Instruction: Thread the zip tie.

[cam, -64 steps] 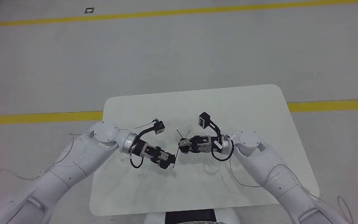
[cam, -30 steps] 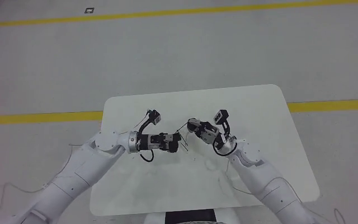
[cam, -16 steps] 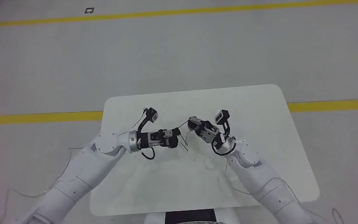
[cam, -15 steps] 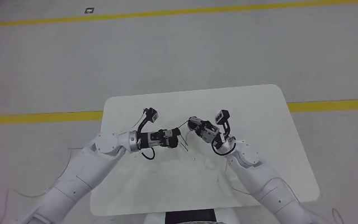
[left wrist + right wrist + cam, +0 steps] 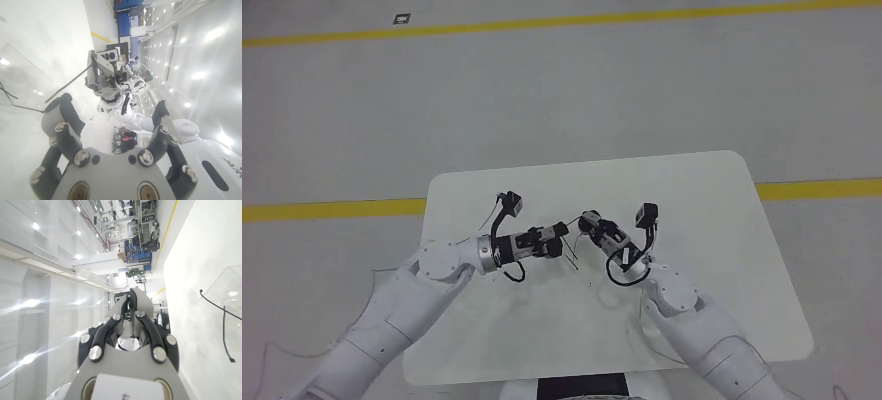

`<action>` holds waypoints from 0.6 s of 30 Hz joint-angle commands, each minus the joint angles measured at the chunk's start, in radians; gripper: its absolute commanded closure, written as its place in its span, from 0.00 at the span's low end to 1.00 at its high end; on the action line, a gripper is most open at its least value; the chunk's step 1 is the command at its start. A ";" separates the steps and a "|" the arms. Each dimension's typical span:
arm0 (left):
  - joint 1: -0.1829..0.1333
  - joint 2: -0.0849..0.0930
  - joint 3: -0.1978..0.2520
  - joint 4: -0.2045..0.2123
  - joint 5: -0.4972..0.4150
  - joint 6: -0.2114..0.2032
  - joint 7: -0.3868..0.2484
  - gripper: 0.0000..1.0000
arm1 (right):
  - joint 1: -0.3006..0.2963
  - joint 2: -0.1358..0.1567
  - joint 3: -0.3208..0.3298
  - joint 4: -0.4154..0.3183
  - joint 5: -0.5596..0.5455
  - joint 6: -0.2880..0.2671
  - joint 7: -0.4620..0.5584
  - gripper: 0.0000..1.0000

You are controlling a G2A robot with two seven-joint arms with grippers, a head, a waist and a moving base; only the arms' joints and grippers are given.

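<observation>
My right gripper (image 5: 588, 220) hangs over the middle of the white table (image 5: 702, 190), shut on a thin black zip tie (image 5: 68, 85). In the left wrist view the right gripper (image 5: 92, 62) pinches one end of the tie, and the strap slants down toward my left gripper (image 5: 113, 102). The free tip ends just beside one left fingertip (image 5: 64, 100). My left gripper (image 5: 555, 238) is open, facing the right one a short gap away. The right gripper's (image 5: 131, 291) pads are pressed together.
Two more black zip ties (image 5: 224, 321) lie crossed on the table near a clear plastic sheet (image 5: 226, 285). These spare ties (image 5: 22, 108) lie below both grippers. Bare tabletop surrounds the arms on all sides.
Both grippers rose and swung toward the table's far side, ending closer together. In the last half second the left gripper crept slightly nearer the right one.
</observation>
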State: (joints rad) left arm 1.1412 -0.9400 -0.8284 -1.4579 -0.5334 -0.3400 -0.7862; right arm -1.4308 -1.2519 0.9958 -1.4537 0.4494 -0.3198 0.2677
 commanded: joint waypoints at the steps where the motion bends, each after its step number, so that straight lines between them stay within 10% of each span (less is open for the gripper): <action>1: 0.000 0.000 0.000 0.000 0.000 0.000 0.000 0.00 | 0.000 0.000 0.001 0.000 0.000 -0.001 0.001 1.00; 18: 0.014 -0.008 -0.012 -0.011 -0.008 0.000 0.072 0.00 | -0.024 -0.005 0.013 -0.022 0.056 -0.020 -0.013 1.00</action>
State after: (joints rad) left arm 1.1539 -0.9469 -0.8373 -1.4688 -0.5407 -0.3400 -0.7206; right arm -1.4504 -1.2560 1.0071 -1.4716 0.4900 -0.3373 0.2561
